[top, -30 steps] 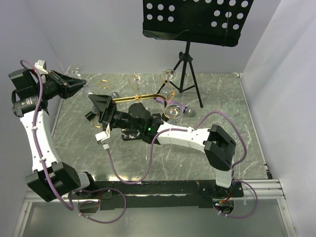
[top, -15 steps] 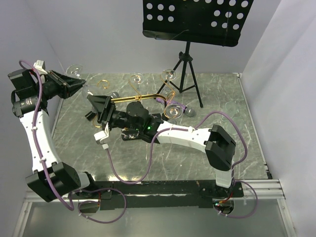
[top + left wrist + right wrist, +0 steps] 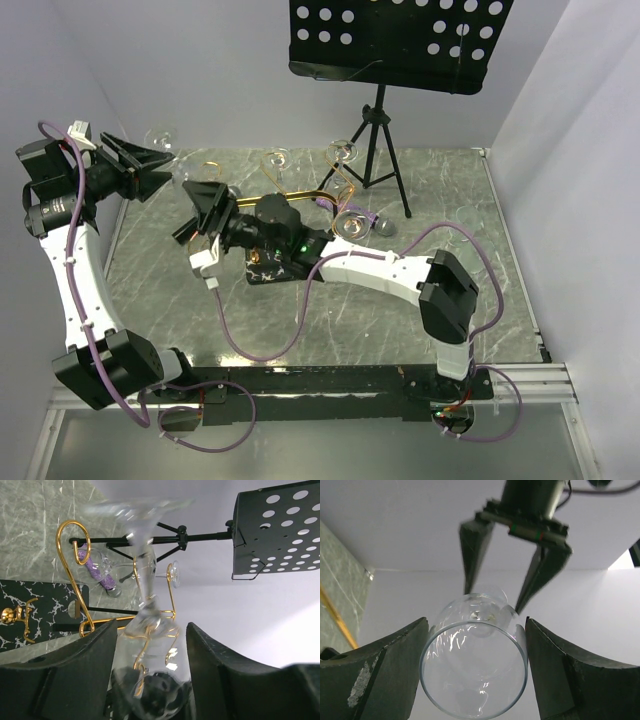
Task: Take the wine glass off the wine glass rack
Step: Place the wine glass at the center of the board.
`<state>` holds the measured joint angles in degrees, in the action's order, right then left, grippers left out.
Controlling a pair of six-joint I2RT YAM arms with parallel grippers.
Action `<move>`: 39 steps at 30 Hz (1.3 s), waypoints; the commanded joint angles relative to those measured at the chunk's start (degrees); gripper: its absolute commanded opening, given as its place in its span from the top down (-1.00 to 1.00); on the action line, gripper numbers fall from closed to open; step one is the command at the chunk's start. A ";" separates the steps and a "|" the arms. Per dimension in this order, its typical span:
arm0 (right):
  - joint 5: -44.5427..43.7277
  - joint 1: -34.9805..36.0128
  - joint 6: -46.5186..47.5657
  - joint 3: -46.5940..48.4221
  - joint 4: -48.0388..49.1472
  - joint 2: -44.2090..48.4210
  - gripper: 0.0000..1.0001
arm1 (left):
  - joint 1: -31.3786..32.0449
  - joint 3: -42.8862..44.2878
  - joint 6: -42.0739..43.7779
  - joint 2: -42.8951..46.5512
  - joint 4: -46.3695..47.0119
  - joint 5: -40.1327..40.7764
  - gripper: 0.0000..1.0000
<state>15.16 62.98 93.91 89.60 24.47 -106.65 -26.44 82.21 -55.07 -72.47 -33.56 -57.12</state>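
top cam first: the wine glass (image 3: 162,136) is up in the air at the far left, foot end poking out past the left gripper (image 3: 168,170), bowl end down toward the right gripper (image 3: 190,208). it's left of the wine glass rack (image 3: 285,196), whose black veined base sits mid table (image 3: 400,320), with the music stand (image 3: 400,40) at the back. left wrist cam: the glass (image 3: 145,580) runs across the view between the left gripper's (image 3: 152,630) fingers (image 3: 75,670). they're spread wide with gaps on both sides, so not gripping anything. the foot end is blurry at the top. the rack's (image 3: 40,610) gold curls are right behind the glass, so i can't tell from here if it's fully clear of them. right wrist cam: looking straight into the rim of the glass (image 3: 472,670). the bowl fills the gap between the right gripper's (image 3: 476,630) fingers (image 3: 385,670), both inner faces right against it, so it looks held there. the left gripper (image 3: 492,602) hangs beyond, fingers splayed either side of the far end.
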 commanded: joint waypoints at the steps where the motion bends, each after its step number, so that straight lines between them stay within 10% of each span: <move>1: -0.92 -2.25 0.92 6.11 3.48 1.36 -0.19 | -0.11 2.42 0.14 1.45 1.57 -0.27 -0.26; 25: -11.98 -7.78 3.65 -12.17 -14.35 33.95 -0.09 | -4.76 4.27 -2.50 -3.29 11.94 -1.59 -0.22; 39: -27.11 -17.27 -19.79 -13.93 -45.98 53.73 -0.05 | -4.94 5.14 -0.57 -6.10 11.24 -1.06 -0.23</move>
<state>-7.27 48.27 83.46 74.50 -13.28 -57.14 -31.03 86.11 -56.40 -77.41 -24.38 -58.59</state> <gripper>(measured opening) 0.804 0.613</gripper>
